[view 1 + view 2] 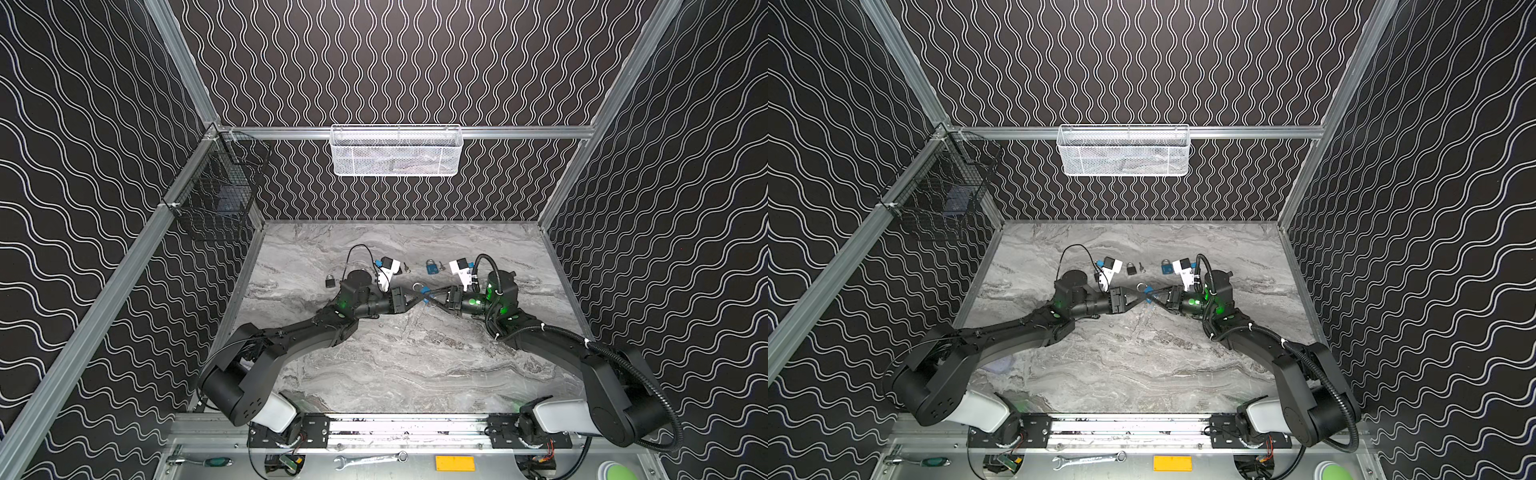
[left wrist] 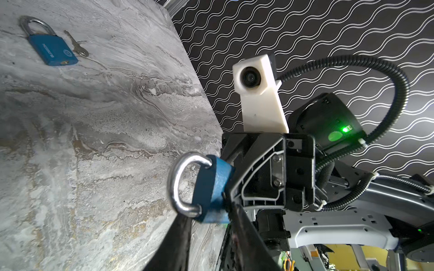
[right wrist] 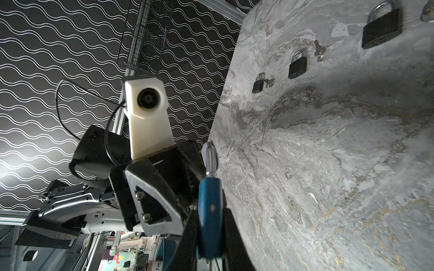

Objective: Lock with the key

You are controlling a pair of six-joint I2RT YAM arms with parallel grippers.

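Note:
My right gripper (image 3: pixel 210 212) is shut on the flat sides of a blue padlock (image 3: pixel 209 211), held above the middle of the table (image 1: pixel 415 365) with its shackle (image 2: pixel 178 183) pointing away from that arm. The padlock shows in both top views (image 1: pixel 424 292) (image 1: pixel 1147 292). My left gripper (image 2: pixel 209 211) is open, its fingertips at the padlock's shackle end, one under the shackle leg and one along the body's edge. Something thin pokes out under the padlock's base; I cannot tell whether it is the key. A loose key (image 2: pixel 76 45) lies beside a second blue padlock (image 2: pixel 52 48).
Three black padlocks (image 3: pixel 257 83) (image 3: pixel 297 63) (image 3: pixel 381 27) lie along the far half of the table, all with keys (image 3: pixel 269 81) (image 3: pixel 319 50) beside them. A white mesh basket (image 1: pixel 395 151) hangs on the back wall and a black wire basket (image 1: pixel 216 187) on the left wall.

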